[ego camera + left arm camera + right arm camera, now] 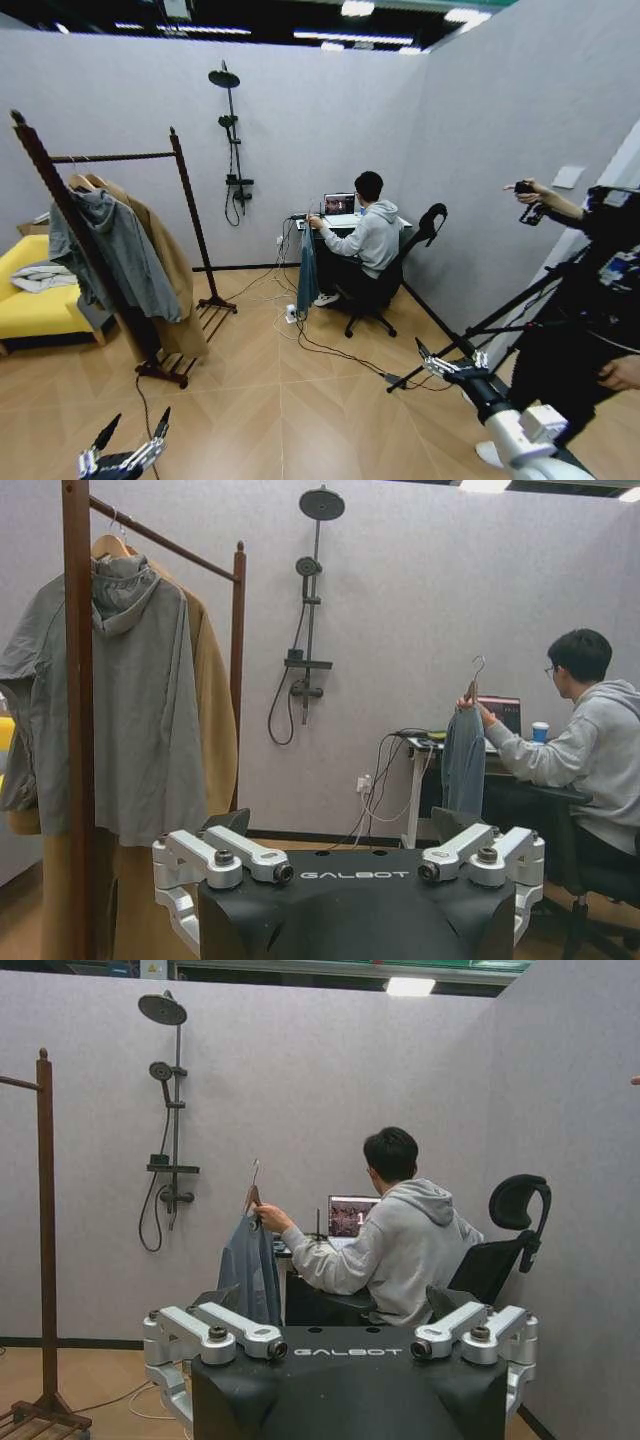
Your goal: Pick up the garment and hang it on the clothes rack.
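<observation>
The garment (307, 268) hung lengthwise from its hanger in a seated person's hand (268, 1217) beside the desk (345, 222), at twelve o'clock and well apart from both empty, parted-jawed grippers, the right gripper (452, 364) nearer than the left gripper (127, 447).

My right gripper (340, 1335): fingers spread wide, empty, in the foreground. Beyond it, a seated person's hand (266, 1216) holds up the garment (250, 1265) by its hanger beside the counter (283, 1252). One post of the clothes rack (45, 1230) stands well apart from it, and a black shower stand (172, 1110) is against the wall.
</observation>
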You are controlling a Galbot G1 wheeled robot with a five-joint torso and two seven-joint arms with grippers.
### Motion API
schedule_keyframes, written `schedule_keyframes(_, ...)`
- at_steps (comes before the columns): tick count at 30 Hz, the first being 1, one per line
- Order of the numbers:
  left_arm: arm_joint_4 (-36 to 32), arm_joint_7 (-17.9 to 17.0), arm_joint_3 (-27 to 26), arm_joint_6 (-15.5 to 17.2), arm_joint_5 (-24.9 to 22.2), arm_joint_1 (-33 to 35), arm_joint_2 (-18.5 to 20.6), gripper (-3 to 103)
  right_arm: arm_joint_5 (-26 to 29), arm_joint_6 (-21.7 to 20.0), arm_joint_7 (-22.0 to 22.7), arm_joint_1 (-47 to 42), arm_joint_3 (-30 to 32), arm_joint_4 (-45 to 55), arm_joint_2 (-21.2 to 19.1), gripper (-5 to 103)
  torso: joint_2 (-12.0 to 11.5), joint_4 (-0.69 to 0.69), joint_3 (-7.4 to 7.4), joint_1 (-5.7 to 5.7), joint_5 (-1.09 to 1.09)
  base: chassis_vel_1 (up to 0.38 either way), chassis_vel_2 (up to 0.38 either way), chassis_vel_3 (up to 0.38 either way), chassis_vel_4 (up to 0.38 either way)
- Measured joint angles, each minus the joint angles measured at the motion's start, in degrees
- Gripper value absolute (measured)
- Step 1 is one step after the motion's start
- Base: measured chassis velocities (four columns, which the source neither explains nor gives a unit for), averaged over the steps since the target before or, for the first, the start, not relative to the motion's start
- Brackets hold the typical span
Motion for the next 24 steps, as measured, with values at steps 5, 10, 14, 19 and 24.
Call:
schedule_keyframes(5,0.0,0.0,0.0,0.0,0.0,0.0,0.0,100,0.0,0.3,0.3,0.1,0.1,-0.6,0.3,100,0.0,0.00,0.00,0.00,0.00,0.000,0.000,0.000,0.000)
schedule_keyframes(10,0.0,0.0,0.0,0.0,0.0,0.0,0.0,100,-0.1,0.3,0.3,0.7,-0.1,-0.7,0.3,100,0.0,0.00,0.00,0.00,0.00,0.000,0.000,0.000,0.000)
schedule_keyframes(14,0.0,0.0,0.0,0.0,0.0,0.0,0.0,100,-0.2,0.2,0.1,1.5,-0.2,-1.0,0.4,100,0.0,0.00,0.00,0.00,0.00,0.000,0.000,0.000,0.000)
schedule_keyframes(19,0.0,0.0,0.0,0.0,0.0,0.0,0.0,100,-0.5,0.8,-0.8,1.6,-0.2,-1.5,0.6,100,0.0,0.00,0.00,-0.02,0.00,0.000,0.000,0.000,0.000)
schedule_keyframes(24,0.0,0.0,0.0,0.0,0.0,0.0,0.0,100,-1.1,1.8,-1.2,1.8,-0.7,-1.9,1.0,100,0.0,0.00,-0.01,-0.02,-0.01,-0.096,0.095,0.105,-0.082)
